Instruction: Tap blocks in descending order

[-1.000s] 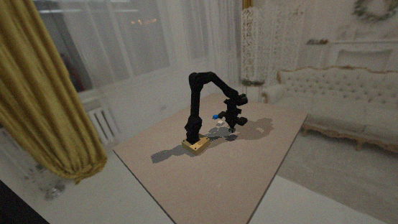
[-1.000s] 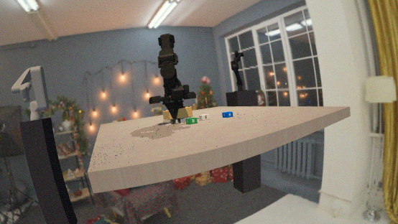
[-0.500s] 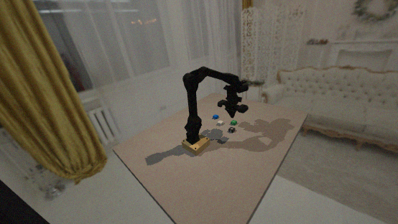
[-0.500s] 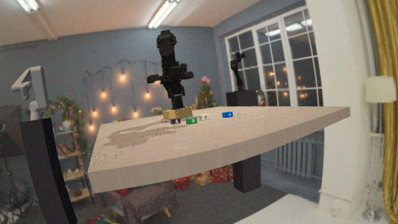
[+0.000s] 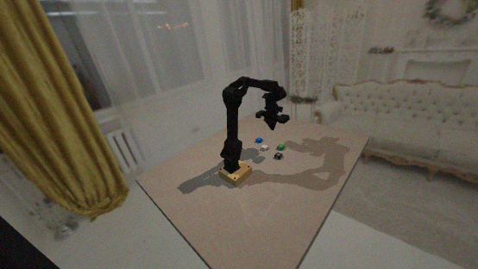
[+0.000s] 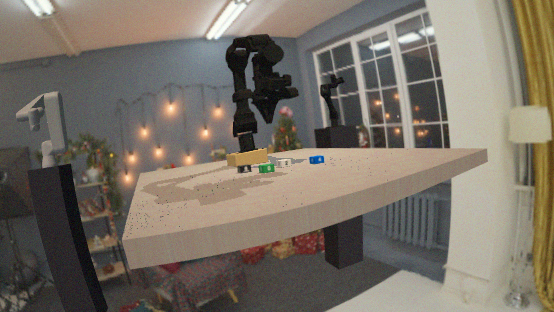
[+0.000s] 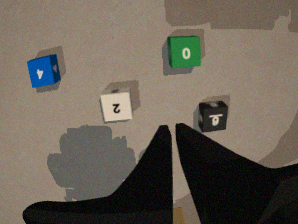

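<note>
My gripper (image 5: 272, 128) (image 6: 269, 121) (image 7: 170, 132) is shut and empty, high above the table. In the wrist view its tips show between the white and black blocks. The black block (image 5: 278, 156) (image 6: 244, 169) (image 7: 213, 117) shows an upside-down 6 with a bar, right of the tips in the wrist view. The blue block (image 5: 259, 140) (image 6: 316, 160) (image 7: 43, 71) shows a 4, at the upper left. The white block (image 5: 264, 147) (image 6: 284, 163) (image 7: 116, 107) shows an upside-down 2. The green block (image 5: 280, 147) (image 6: 266, 168) (image 7: 185, 52) shows a 0, at the top. All four blocks stand apart.
The wooden table (image 5: 250, 228) (image 6: 350, 180) carries the arm's tan base block (image 5: 235, 173) (image 6: 247, 158) beside the blocks. Arm shadows lie across the table around them. A grey arm (image 6: 52, 120) and another black arm (image 6: 330, 102) stand on pedestals away from the table.
</note>
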### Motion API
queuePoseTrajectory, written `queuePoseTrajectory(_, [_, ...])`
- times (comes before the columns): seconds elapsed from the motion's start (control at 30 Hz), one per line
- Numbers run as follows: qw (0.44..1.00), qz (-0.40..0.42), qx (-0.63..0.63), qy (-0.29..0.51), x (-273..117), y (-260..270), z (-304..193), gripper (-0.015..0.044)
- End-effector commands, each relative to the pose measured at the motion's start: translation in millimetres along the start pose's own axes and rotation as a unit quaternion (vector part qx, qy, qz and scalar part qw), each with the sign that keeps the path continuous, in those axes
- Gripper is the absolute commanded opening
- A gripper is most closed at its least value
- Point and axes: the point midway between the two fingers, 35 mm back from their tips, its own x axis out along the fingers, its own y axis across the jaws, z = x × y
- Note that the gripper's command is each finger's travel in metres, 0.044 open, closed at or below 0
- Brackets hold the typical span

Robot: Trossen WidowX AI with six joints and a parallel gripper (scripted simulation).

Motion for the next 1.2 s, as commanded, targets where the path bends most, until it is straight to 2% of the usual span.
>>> queuePoseTrajectory(0.0, [1.000,0.001,-0.002,0.007,3,59,20,0.0020])
queuePoseTrajectory(0.1, [1.000,0.006,0.003,0.008,2,101,29,0.0020])
queuePoseTrajectory(0.2, [1.000,0.008,0.005,0.009,2,122,31,0.0020])
queuePoseTrajectory(0.37, [1.000,0.008,0.005,0.010,5,124,31,0.0020])
queuePoseTrajectory(0.57, [1.000,0.008,0.005,0.010,81,125,29,0.0020])
queuePoseTrajectory(1.17, [1.000,0.007,0.005,0.010,102,125,29,0.0020])
